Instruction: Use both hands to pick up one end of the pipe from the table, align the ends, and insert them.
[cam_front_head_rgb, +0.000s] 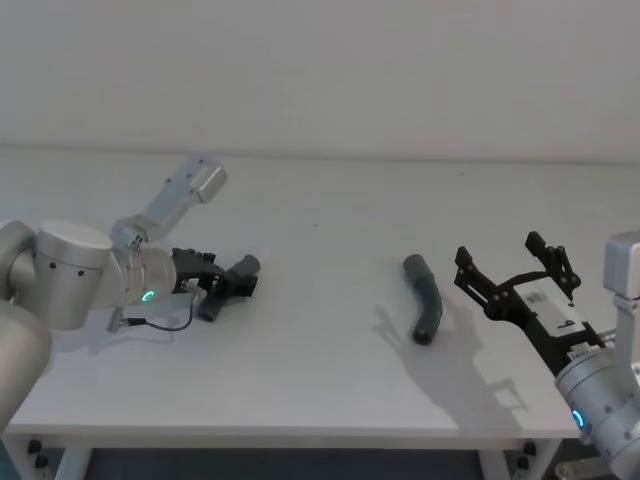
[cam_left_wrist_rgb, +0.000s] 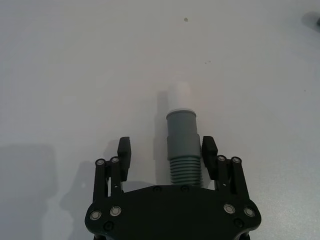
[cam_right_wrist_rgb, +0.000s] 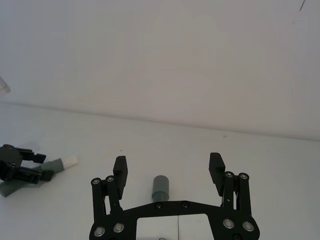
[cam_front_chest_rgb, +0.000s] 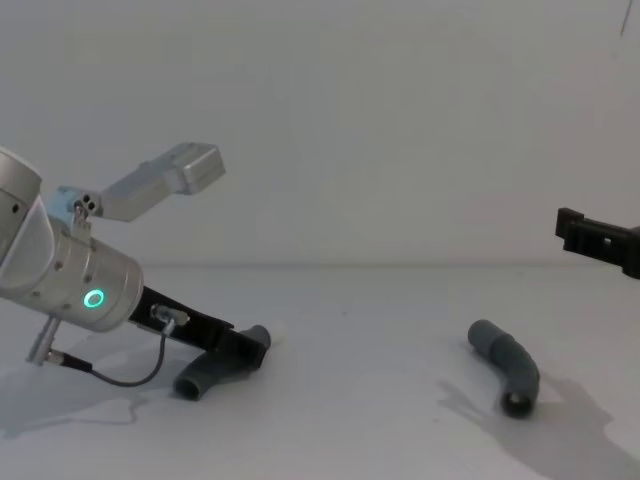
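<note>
Since both pieces lay flat on the table (cam_front_head_rgb: 320, 390), the job stood at the pick-up step. The left gripper (cam_left_wrist_rgb: 167, 148) sat low on the table's left side, jaws open astride the left pipe piece (cam_left_wrist_rgb: 183, 142). One finger was close against the sleeve and the other stood off with a gap, while the whitish tip (cam_left_wrist_rgb: 181, 96) pointed away from the gripper. The next move likely called for closing squarely on the sleeve, just ahead of the ribs.

The right gripper (cam_right_wrist_rgb: 167, 167) hung wide open above the table's right side, near the right pipe piece (cam_front_head_rgb: 425, 298), which lay well apart from the first. It would probably need to come down and line up with that bent piece.

Whether the near finger actually touched the sleeve was hard to tell. The left piece's elbow was hidden under the gripper's body in the left wrist view, and the chest view cut the right gripper off at its edge.
</note>
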